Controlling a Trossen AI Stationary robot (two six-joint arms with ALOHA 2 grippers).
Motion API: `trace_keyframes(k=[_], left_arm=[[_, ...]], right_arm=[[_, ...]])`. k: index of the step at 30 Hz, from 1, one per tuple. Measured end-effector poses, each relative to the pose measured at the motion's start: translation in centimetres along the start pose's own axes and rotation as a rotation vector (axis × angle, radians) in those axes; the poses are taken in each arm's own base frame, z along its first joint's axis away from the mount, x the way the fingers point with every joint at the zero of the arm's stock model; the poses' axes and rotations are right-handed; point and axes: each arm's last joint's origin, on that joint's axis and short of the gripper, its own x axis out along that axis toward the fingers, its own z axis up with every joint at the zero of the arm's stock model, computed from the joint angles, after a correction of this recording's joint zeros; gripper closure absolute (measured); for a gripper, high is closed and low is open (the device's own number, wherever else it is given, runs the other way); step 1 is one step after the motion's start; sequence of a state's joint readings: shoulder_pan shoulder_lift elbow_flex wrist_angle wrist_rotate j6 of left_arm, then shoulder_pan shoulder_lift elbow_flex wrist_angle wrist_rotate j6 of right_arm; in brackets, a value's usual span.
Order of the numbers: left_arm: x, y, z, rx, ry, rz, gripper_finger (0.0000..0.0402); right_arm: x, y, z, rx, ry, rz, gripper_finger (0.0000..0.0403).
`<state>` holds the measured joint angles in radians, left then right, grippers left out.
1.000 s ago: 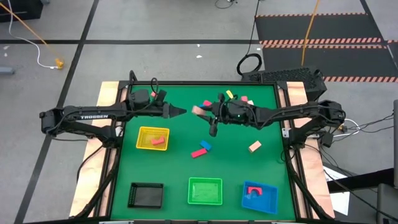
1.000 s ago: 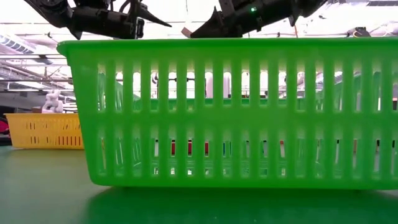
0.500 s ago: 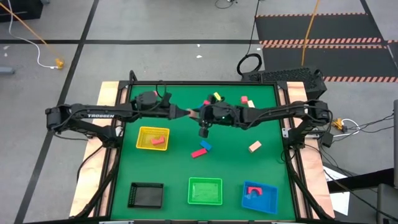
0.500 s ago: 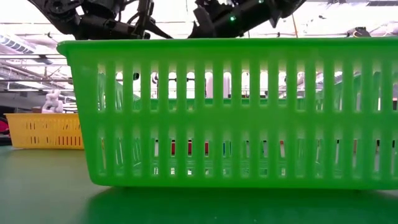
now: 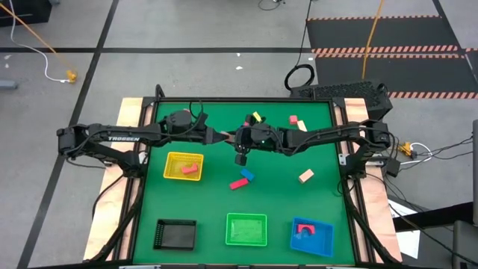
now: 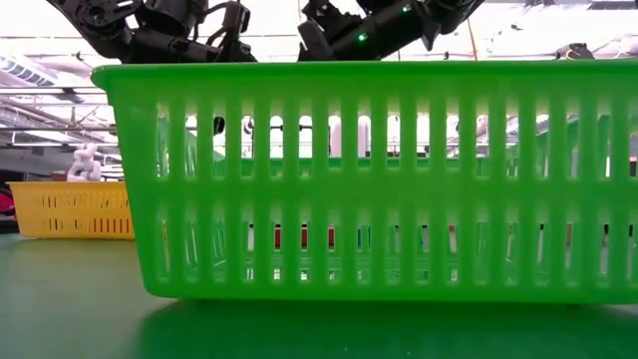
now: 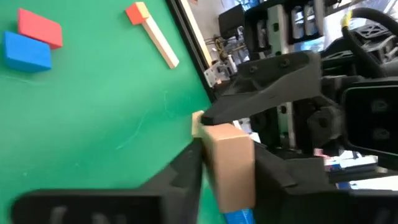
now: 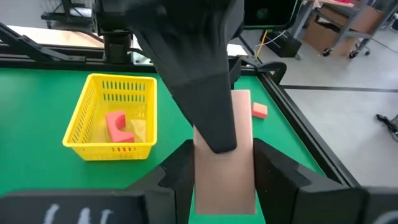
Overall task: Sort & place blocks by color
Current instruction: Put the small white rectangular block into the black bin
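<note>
A cream block (image 5: 228, 137) hangs in the air over the middle of the green table, with both grippers shut on it. My left gripper (image 5: 222, 137) reaches it from the table's left and my right gripper (image 5: 234, 137) from the right. Loose blocks lie on the table. A red one (image 5: 237, 184) and a blue one (image 5: 247, 175) lie side by side, and a cream one (image 5: 305, 175) lies to their right. Small yellow, pink and red ones (image 5: 258, 117) lie near the far edge. My left gripper pinches the cream block's left end (image 7: 229, 171) between its two fingers, coming level from the table's left, fingers along the block. The block is clear of the table. My right gripper pinches the block's right end (image 8: 224, 171) between its two fingers, level from the table's right, fingers along it. One left finger (image 8: 202, 81) lies over the block's far part.
The yellow tray (image 5: 184, 166) holds a red piece (image 8: 118, 127). Along the near edge stand the black tray (image 5: 176, 233), the green tray (image 5: 246, 229) and the blue tray (image 5: 311, 235), which holds a red piece. The green tray (image 6: 369, 179) fills the low view.
My right gripper has carried the cream block toward the table's left and a little down. My left gripper has come toward the right to meet it. Its fingers now stand on the block's left end, and the block has stayed clear of the table.
</note>
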<state>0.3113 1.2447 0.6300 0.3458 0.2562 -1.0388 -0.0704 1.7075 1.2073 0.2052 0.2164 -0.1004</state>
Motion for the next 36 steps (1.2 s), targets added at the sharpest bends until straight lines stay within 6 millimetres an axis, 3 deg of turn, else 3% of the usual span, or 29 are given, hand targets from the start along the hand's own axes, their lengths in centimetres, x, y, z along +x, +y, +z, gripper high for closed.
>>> trace_keyframes(k=[2,12,16,23,30,36], left_arm=[[0.0,0.1,0.0,0.002,-0.001,0.003,0.0344],[0.0,0.0,0.0,0.039,0.002,-0.002,0.0343],[0.0,0.1,0.1,0.042,-0.029,0.019,0.0343],[0.1,0.2,-0.6,0.011,0.002,0.059,0.0343],[0.6,-2.4,-5.2,-0.147,0.243,-0.051,0.0343],[-0.2,-5.3,-10.5,-0.281,0.461,-0.11,0.0343]], right_arm=[[0.0,0.0,0.0,-0.005,0.002,-0.001,0.0275],[-0.7,-0.2,-0.1,0.162,0.062,0.054,0.0224],[-2.8,-1.2,0.1,0.202,0.165,0.047,0.0212],[-8.8,-3.0,0.3,0.335,0.391,0.021,0.0207],[-14.4,-3.1,-1.0,0.488,0.711,0.068,0.0207],[-17.1,-2.1,-2.7,0.529,0.864,0.03,0.0207]])
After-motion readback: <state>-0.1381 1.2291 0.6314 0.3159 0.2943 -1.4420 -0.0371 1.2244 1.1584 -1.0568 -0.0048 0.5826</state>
